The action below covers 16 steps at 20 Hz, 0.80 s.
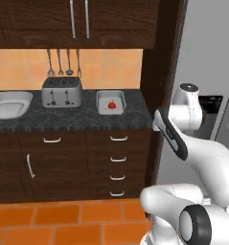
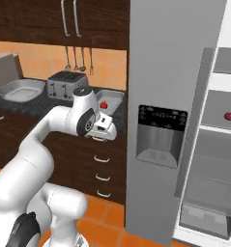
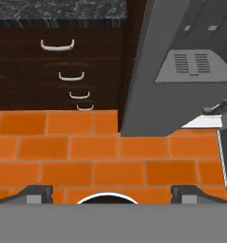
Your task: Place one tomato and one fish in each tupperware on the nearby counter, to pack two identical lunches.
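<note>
On the speckled counter (image 1: 63, 119) stand two grey tupperwares. The right one (image 1: 120, 100) holds a red tomato (image 1: 112, 105); that tupperware (image 2: 114, 96) and its tomato (image 2: 104, 105) also appear in the right base view. The left tupperware (image 1: 10, 104) looks empty. Another tomato (image 2: 228, 116) lies on a shelf of the opened fridge. The fish is out of view. My gripper (image 3: 112, 194) is open and empty, its fingertips (image 3: 36, 192) wide apart, pointing down at the orange floor in front of the drawers, off the counter's right end.
A silver toaster (image 1: 62, 92) stands between the tupperwares. A tall grey fridge (image 2: 160, 130) rises right of the counter, its compartment open at the far right. Dark drawers with silver handles (image 3: 58, 46) sit under the counter. Utensils (image 1: 63, 62) hang on the wall.
</note>
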Tool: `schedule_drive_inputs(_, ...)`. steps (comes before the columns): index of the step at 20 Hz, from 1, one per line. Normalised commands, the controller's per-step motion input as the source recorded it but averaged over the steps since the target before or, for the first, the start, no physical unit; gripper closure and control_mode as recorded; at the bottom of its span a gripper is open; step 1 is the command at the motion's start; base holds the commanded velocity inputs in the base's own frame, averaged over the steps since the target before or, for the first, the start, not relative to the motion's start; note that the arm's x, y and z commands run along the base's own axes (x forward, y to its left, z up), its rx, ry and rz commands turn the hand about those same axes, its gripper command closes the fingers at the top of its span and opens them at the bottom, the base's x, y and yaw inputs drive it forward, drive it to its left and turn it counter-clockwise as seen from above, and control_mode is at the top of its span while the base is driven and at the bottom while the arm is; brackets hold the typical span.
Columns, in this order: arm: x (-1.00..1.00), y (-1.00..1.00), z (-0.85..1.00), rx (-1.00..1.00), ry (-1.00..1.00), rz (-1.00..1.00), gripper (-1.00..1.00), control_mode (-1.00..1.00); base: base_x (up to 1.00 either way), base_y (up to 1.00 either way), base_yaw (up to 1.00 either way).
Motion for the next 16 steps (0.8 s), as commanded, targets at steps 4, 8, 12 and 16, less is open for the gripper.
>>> schedule_drive_inputs(4,0.0,0.0,0.0,0.0,0.0,0.0,-1.0,1.0,0.21,-1.0,-0.28)
schedule_drive_inputs(8,0.0,0.0,0.0,0.0,0.0,0.0,-1.0,1.0,0.8,-1.0,-0.2)
schedule_drive_inputs(12,0.0,0.0,0.0,0.0,0.0,0.0,-1.0,1.0,0.62,-1.0,-0.13)
schedule_drive_inputs(16,0.0,0.0,0.0,0.0,0.0,0.0,-1.0,1.0,0.0,-1.0,-0.05)
